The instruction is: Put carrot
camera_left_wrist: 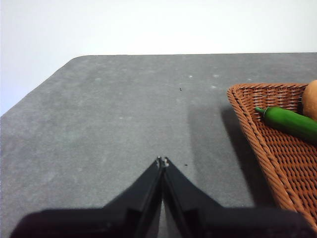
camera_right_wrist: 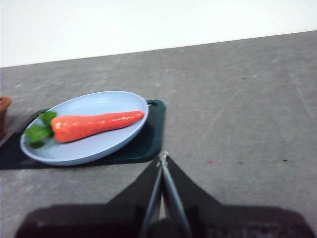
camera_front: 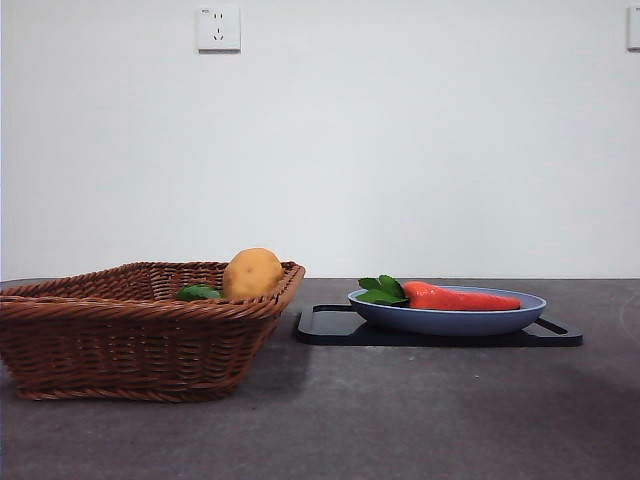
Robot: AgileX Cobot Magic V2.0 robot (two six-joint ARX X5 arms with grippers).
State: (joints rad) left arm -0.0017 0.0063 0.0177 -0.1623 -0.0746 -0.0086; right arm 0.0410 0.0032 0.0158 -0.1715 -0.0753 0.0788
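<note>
The carrot (camera_front: 462, 297) (camera_right_wrist: 94, 125), orange-red with green leaves at its thick end, lies in a blue plate (camera_front: 500, 321) (camera_right_wrist: 99, 104) that rests on a black tray (camera_front: 340, 330) (camera_right_wrist: 148, 144). My right gripper (camera_right_wrist: 163, 157) hovers shut above the dark table beside the tray, apart from the carrot. Over bare table next to the wicker basket (camera_front: 120, 340) (camera_left_wrist: 267, 148), my left gripper (camera_left_wrist: 162, 161) is shut and holds nothing. Neither gripper shows in the front view.
The basket on the left holds a yellow-brown potato (camera_front: 252, 273) (camera_left_wrist: 311, 99) and a green vegetable (camera_front: 198, 293) (camera_left_wrist: 290, 122). A white wall with a socket (camera_front: 218, 28) stands behind the table.
</note>
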